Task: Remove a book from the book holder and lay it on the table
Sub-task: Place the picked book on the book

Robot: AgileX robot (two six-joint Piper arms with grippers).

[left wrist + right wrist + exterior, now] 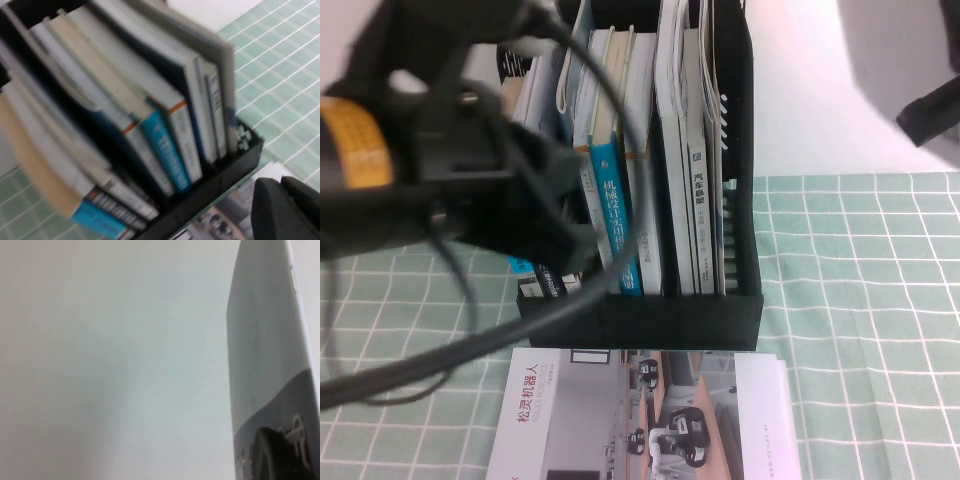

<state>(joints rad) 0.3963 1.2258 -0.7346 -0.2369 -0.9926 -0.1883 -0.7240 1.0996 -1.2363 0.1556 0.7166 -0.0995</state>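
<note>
A book lies flat on the bench before the book holder — left end effector above it, opening unclear; right end effector closed on a white book, far right.

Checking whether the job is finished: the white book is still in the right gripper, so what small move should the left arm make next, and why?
Probably lift the left gripper clear and retreat: a book already lies flat on the table before the holder, but the white one is still held in the right gripper. The right gripper, shut, is moving, far right.
</note>
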